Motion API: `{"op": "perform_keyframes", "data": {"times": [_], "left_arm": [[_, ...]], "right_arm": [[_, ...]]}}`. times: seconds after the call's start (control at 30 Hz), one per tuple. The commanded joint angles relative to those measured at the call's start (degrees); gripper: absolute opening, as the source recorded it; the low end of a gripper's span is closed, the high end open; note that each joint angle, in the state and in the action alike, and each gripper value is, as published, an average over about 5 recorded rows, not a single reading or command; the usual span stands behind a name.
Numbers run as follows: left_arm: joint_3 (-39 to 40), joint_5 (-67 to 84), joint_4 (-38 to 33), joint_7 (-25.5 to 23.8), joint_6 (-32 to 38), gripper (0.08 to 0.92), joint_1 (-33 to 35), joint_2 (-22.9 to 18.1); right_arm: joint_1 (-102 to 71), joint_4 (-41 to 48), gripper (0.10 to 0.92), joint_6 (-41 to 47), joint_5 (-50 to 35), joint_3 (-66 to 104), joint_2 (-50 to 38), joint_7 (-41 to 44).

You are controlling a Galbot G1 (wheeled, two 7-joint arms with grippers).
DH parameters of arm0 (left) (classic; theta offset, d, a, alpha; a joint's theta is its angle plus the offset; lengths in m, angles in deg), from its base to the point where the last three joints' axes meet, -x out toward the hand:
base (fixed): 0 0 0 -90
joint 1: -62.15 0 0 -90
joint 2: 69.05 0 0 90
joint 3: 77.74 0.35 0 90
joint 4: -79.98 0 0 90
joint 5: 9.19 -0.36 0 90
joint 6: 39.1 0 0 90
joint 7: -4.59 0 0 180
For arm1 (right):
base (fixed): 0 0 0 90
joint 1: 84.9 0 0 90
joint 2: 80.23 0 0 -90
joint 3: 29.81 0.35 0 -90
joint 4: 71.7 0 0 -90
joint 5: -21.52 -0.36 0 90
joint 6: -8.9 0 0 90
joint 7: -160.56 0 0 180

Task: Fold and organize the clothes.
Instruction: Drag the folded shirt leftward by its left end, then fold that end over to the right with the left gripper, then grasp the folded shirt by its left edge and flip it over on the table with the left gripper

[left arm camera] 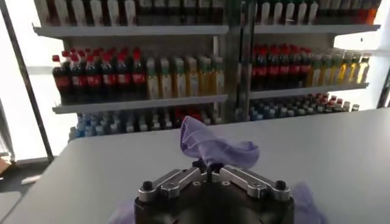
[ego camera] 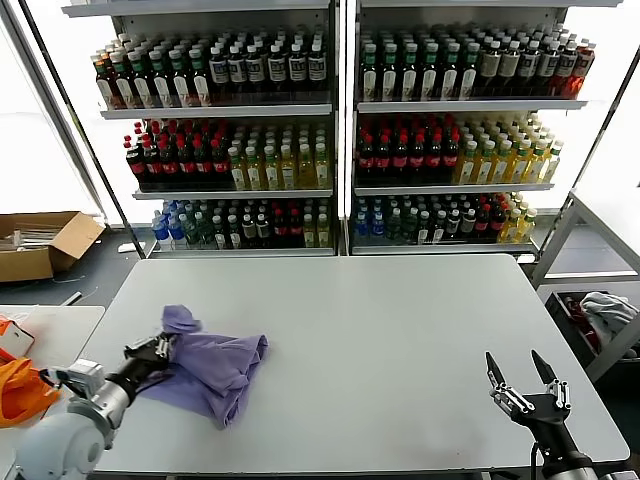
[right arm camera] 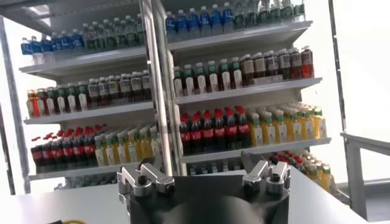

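A crumpled lavender T-shirt (ego camera: pixel 215 365) lies on the left part of the grey table (ego camera: pixel 380 330). My left gripper (ego camera: pixel 163 348) is shut on a bunched corner of the T-shirt at its left edge, and that corner sticks up just beyond the jaws in the left wrist view (left arm camera: pixel 210 146). My right gripper (ego camera: pixel 520 375) is open and empty, raised above the table's front right corner, far from the shirt. In the right wrist view the right gripper (right arm camera: pixel 204 176) has its fingers spread wide with nothing between them.
Shelves of bottled drinks (ego camera: pixel 330 130) stand behind the table. A cardboard box (ego camera: pixel 40 240) sits on the floor at the far left. Bright orange fabric (ego camera: pixel 20 390) lies on a side table at the left. White-grey fabric (ego camera: pixel 605 315) lies in a bin at the right.
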Motion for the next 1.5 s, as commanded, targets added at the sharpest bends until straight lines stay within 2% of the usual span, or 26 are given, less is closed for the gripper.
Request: {"op": "perform_keyframes", "data": {"times": [0.03,0.17,0.27,0.43,0.57,0.77,0.9,1.1,1.23,1.37,1.5], "left_arm": [[9.1,-2.7,1.4,0.3,-0.4,0.097,-0.6,-4.8],[10.1,-3.0,2.0,0.8,-0.9,0.097,-1.0,-6.1],[10.5,-3.3,2.0,2.2,-1.4,0.126,-1.3,-7.0],[10.6,-3.4,-0.7,3.7,-1.6,0.261,0.0,-7.8],[10.1,-3.1,-6.0,4.1,-1.6,0.374,3.5,-7.1],[10.0,-0.9,-14.4,3.7,-2.0,0.547,8.8,-4.0],[5.6,2.3,-15.6,3.9,-2.4,0.668,7.5,-1.1],[-4.8,7.0,-5.9,3.9,-2.4,0.807,2.1,6.0],[-6.6,9.6,2.7,4.3,-2.9,0.822,-0.7,9.4],[-4.9,12.3,8.0,4.3,-3.2,0.823,-1.7,10.4],[-2.4,14.1,11.5,5.4,-4.2,0.823,-4.4,9.6]], "right_arm": [[-0.3,-0.1,0.823,0.0,0.2,-0.1,0.3,0.1],[-0.4,-0.1,0.823,0.1,0.3,-0.2,0.4,0.1],[-0.4,-0.2,0.823,0.1,0.4,-0.3,0.4,0.2],[-0.1,0.0,0.823,0.1,0.4,-0.5,0.4,0.1],[0.6,0.3,0.823,0.2,0.5,-0.4,0.2,0.0],[2.0,0.9,0.823,0.5,0.5,-0.9,0.0,-0.2],[2.4,1.0,0.823,0.7,0.6,-1.1,0.0,-0.3],[2.3,1.3,0.823,0.7,0.6,-1.2,-0.2,-0.4],[2.4,1.3,0.823,0.6,1.1,-2.1,-0.1,-0.5],[3.0,0.7,0.823,0.8,2.1,-3.2,0.3,-0.7],[3.2,0.1,0.823,1.1,3.1,-4.1,0.7,-0.9]]}}
